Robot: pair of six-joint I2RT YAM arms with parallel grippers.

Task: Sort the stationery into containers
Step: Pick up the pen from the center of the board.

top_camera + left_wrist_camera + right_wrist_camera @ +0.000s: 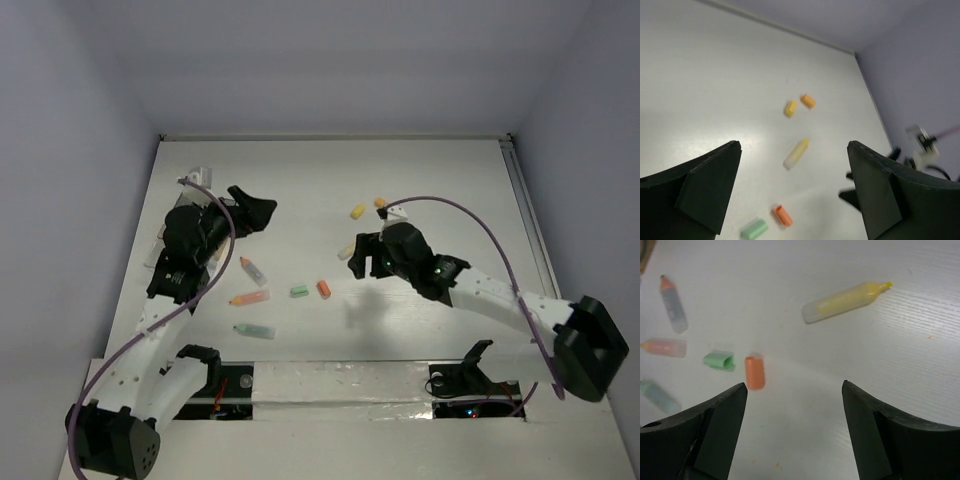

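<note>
Hovering above the white table [450,190], the left gripper [795,192] and right gripper [792,435] both gape empty. A pick seems next: the right one should descend onto the pale yellow marker [845,302] lying loose just ahead, then close.

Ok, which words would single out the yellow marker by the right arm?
Find the right gripper near the table centre. Just ahead of its open jaws lies the yellow marker. It is long and tapered, unlike the stubby orange cap and green cap nearby.
</note>
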